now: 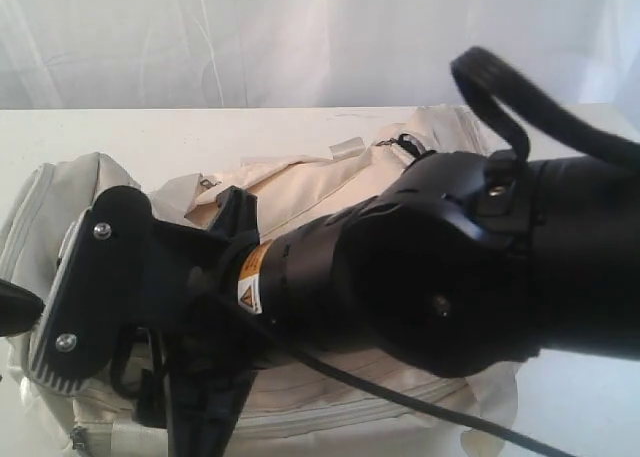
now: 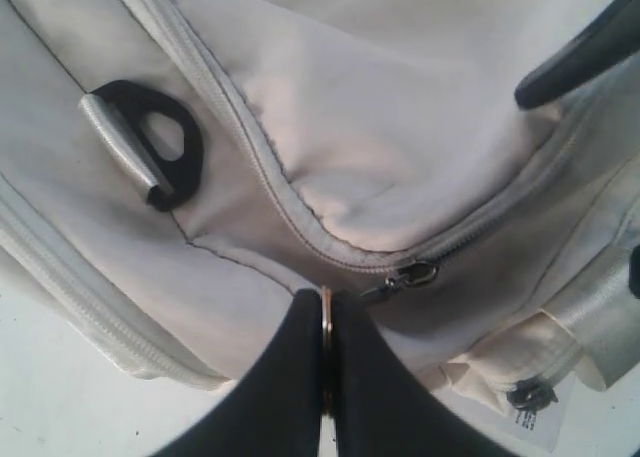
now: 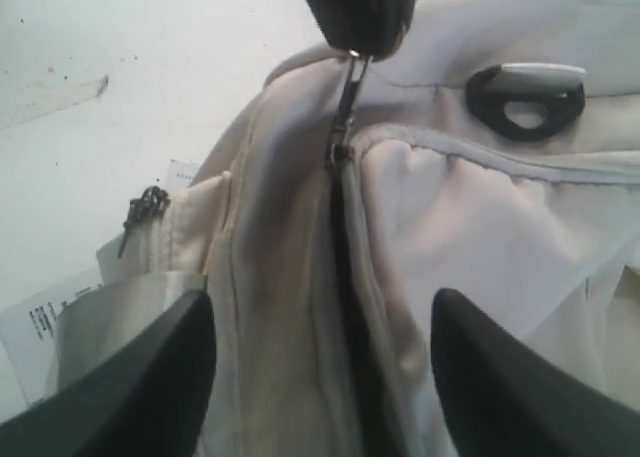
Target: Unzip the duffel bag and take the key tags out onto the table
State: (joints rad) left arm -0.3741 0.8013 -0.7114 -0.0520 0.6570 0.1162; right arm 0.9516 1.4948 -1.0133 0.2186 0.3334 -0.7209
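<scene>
The cream-white duffel bag lies on the white table, largely hidden by my right arm in the exterior view. My left gripper is shut on the thin metal zipper pull, just below the grey slider. In the right wrist view the same pull hangs from the left gripper's black tip. Below the slider the zipper gapes as a narrow dark slit. My right gripper hovers open over this slit, one finger on each side, holding nothing. The key tags are hidden.
A black D-ring on a webbing loop sits beside the zipper line. A second zipper slider and a printed paper label lie at the bag's end. White curtain hangs behind the table. My right arm's black cable trails across the bag.
</scene>
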